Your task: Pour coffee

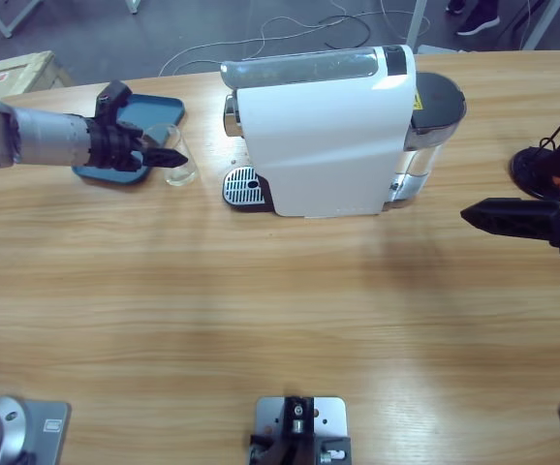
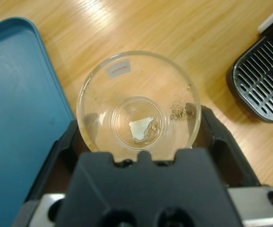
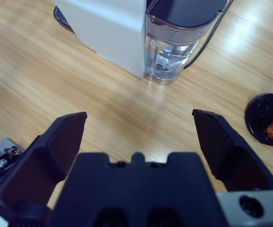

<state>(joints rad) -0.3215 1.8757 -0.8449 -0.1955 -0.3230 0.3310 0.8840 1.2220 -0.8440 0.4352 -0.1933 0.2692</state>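
Left gripper [image 1: 169,155] is clamped on the upright glass tumbler [image 1: 178,165], barely any coffee [image 2: 141,127] inside. The machine's drip grate [image 1: 244,186] lies toward three o'clock. Right gripper [image 3: 139,125], jaws apart, idles farther away.

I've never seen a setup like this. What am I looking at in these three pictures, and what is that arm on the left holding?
Two robot arms work at a wooden table. One picture looks down from above; the other two come from cameras on each arm's wrist, looking along its hand. On the table stand a white coffee machine with its drip grate, a blue tray and a small black round stand. The left hand has its two black jaws closed around a clear glass tumbler, beside the tray. The glass looks almost empty, with only dark specks inside. The right hand is open, holds nothing and hovers near the machine's water tank.
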